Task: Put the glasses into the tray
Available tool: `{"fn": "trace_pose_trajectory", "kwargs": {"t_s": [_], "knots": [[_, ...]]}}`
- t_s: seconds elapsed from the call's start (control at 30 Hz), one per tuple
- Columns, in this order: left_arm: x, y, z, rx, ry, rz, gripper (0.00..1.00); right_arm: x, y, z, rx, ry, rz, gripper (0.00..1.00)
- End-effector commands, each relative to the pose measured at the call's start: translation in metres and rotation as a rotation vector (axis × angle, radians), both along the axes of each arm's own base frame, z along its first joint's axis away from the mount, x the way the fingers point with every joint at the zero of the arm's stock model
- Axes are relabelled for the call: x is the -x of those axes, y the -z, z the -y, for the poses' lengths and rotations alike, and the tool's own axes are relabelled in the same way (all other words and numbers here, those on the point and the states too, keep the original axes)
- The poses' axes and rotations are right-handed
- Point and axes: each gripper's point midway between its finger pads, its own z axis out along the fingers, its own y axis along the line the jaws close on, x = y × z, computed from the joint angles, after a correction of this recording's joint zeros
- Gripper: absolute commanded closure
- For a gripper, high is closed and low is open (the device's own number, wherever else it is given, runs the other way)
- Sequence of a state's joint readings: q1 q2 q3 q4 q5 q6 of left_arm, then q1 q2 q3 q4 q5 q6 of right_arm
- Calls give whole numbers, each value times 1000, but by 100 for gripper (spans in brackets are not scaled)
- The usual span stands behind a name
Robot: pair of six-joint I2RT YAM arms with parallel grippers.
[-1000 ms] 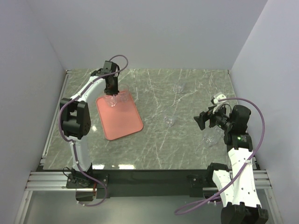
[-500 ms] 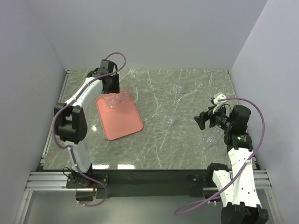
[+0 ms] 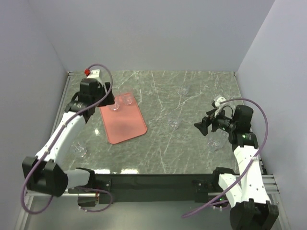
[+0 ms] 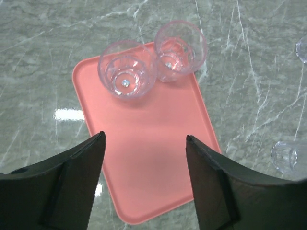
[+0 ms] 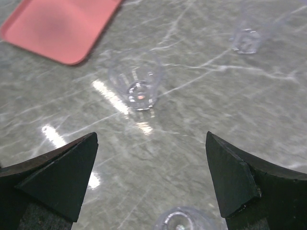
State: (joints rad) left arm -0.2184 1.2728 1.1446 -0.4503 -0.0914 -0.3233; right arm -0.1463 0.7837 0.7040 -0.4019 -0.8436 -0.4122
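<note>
The glasses (image 3: 114, 106) are partly stowed. In the top view, two stand at the far end of the tray (image 3: 124, 127), and four more appear scattered on the table (image 3: 153, 148), apart from it.

The left wrist view shows the two close side by side on the tray, with the left gripper (image 4: 144, 139) above them, spread wide and empty.

In the right wrist view, the right gripper (image 5: 151, 136) is likewise spread and empty, facing a loose glass (image 5: 136, 81). By this count, four are left to move.

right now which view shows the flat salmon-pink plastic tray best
Left wrist view: the salmon-pink rectangular plastic tray fills the frame, rim plain. The top external view shows the tray small; the right wrist view catches only one end.
</note>
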Motion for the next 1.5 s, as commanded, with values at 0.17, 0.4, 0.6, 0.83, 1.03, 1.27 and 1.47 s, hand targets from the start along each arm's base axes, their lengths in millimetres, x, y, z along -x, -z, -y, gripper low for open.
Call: {"fn": "trace_pose_trajectory", "kwargs": {"t_s": [0.17,0.4,0.6,0.83,1.03,1.27,1.47], "knots": [[34,-35,-21,7,-44,271,8,-16,-8,-44,15,-168,-161,1],[68,-36,-32,36,-71,393,1,-48,13,-62,10,-133,-388,9],[74,-46,-45,22,-131,432,1,-73,40,-71,68,-38,-491,18],[77,-47,-50,19,-158,435,1,-91,63,-65,148,76,-549,30],[78,-48,-48,24,-148,436,1,-94,80,-69,186,88,-592,38],[79,-49,-48,24,-144,440,0,-94,90,-76,209,85,-615,44],[78,-48,-46,26,-137,438,1,-91,102,-76,243,87,-630,53]]}}
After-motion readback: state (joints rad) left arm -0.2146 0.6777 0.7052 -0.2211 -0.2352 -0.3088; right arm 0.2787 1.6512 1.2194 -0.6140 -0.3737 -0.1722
